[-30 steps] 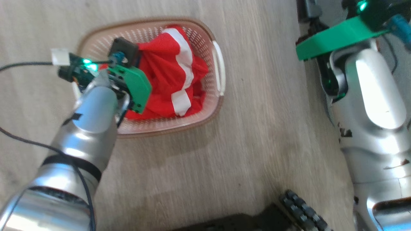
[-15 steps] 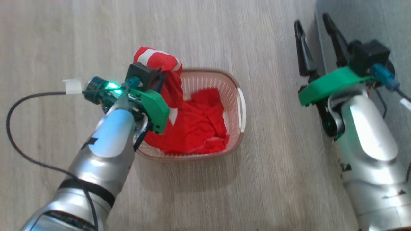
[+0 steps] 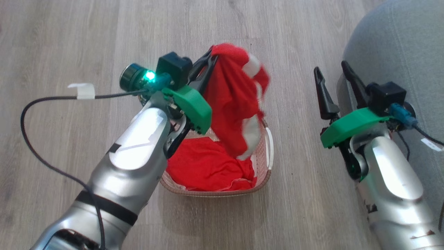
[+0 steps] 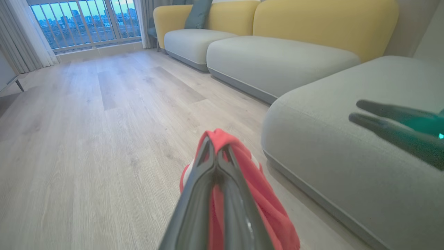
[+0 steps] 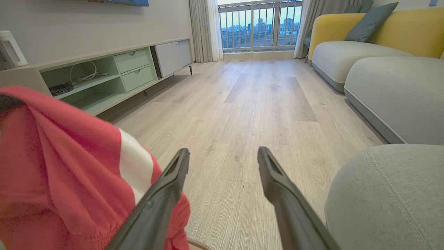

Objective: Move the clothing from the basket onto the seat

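Left gripper (image 3: 210,59) pinched on the white-banded red garment (image 3: 233,100), raised above the basket (image 3: 215,193).
The cloth hangs from it, lower end over the plain red garment (image 3: 204,169) lying in the basket on the wood floor (image 3: 69,41). Right gripper (image 3: 330,68) is spread wide and empty, just beside the grey-green seat (image 3: 399,45).

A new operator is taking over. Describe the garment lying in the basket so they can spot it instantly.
Left of the grey seat, on the wood floor, sits an oval basket. The plain red garment lies crumpled on its floor. Unlike the banded garment hanging above it from the left end effector, it has no white bands.
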### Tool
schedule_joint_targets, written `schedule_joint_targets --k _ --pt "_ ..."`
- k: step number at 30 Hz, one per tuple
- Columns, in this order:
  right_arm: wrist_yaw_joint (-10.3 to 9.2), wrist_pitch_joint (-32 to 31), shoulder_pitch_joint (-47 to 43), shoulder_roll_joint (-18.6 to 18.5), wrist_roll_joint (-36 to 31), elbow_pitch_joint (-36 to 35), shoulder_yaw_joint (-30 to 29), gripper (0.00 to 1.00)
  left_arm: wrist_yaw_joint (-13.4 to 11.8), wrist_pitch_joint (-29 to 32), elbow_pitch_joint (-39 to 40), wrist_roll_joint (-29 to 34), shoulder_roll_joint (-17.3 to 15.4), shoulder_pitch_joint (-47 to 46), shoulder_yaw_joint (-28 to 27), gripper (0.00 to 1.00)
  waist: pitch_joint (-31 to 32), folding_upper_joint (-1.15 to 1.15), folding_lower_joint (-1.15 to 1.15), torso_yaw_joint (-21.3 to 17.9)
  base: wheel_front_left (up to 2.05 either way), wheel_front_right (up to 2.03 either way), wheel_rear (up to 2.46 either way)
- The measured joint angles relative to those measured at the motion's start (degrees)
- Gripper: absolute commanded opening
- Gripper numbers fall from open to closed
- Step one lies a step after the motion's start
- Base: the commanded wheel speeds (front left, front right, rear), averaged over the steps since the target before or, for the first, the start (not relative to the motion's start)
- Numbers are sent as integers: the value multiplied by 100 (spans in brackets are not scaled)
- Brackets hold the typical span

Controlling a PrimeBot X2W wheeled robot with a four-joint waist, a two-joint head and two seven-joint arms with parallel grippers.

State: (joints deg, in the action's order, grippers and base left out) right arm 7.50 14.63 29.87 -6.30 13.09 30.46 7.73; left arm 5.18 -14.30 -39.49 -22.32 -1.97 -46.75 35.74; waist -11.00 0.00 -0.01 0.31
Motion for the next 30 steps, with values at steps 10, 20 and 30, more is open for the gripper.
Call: schedule_joint_targets --k 10,20,30 --pt "0 0 -240 0 53 57 64 100 -276 -15 835 -365 -1 -565 248 0 280 0 0 -29 0 0 0" --pt "0 0 -236 44 318 -879 732 100 -436 -15 867 -503 -2 -608 491 0 386 0 1 -82 0 0 0" --pt "0 0 -66 -32 304 -1235 1432 100 -437 -15 881 -655 -2 -592 727 0 338 0 1 -28 0 0 0"
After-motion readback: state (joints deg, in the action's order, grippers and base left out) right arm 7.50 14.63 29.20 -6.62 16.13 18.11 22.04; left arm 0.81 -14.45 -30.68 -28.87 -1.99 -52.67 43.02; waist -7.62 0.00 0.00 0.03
